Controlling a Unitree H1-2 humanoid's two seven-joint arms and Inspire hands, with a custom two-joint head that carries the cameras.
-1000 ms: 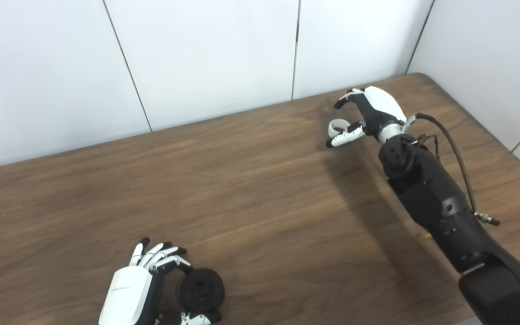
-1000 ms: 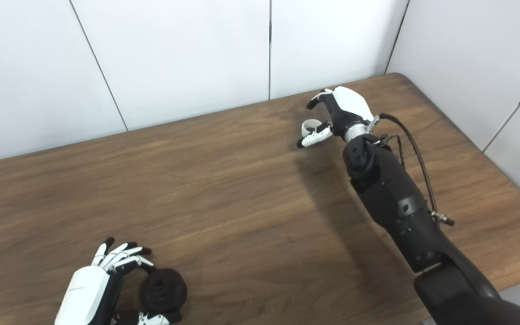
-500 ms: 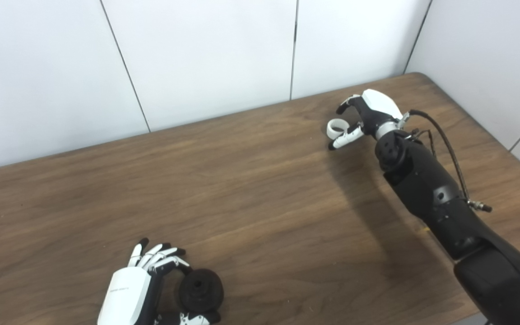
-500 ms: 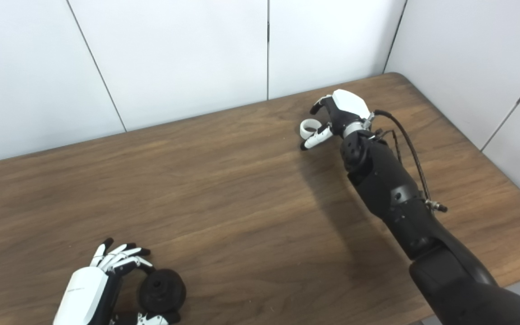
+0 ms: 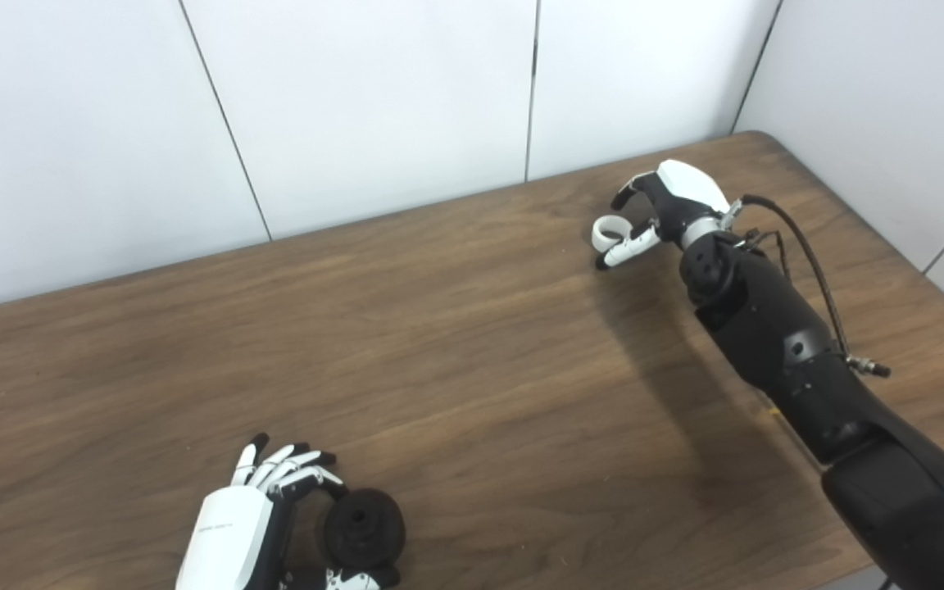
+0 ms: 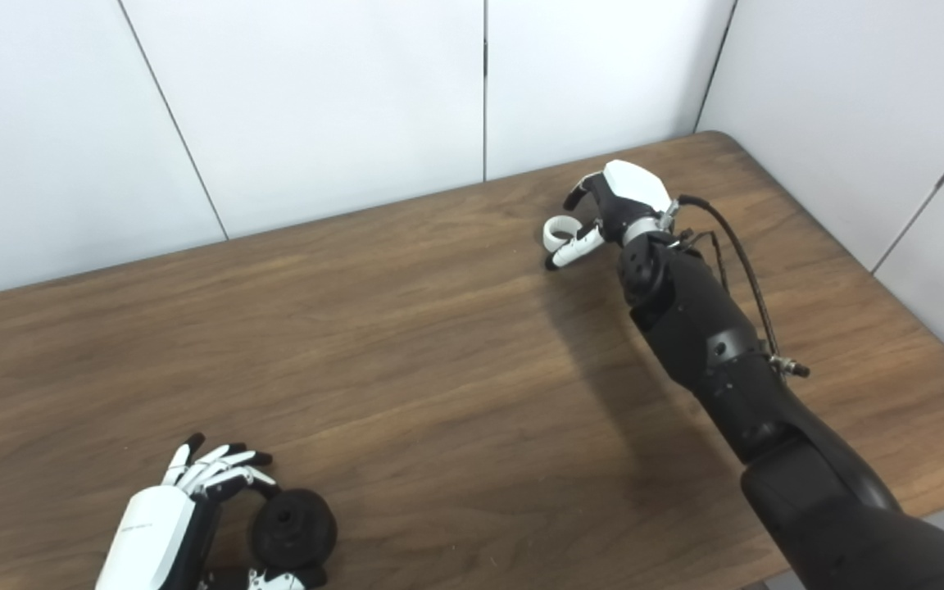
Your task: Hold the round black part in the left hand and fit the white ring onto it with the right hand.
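Black and round, the part point(image 5: 365, 529) sits at the near edge of the wooden table point(image 5: 456, 369), grasped between fingers and thumb of the left hand point(image 5: 255, 520), its flat face with the central hub turned up toward the cameras. Far across, the right hand point(image 5: 659, 211) curls around the white ring point(image 5: 605, 233) (whether it truly pinches it, I cannot tell). Judged step: picking up the ring; next, carry it over, its hole lined up with the hub.
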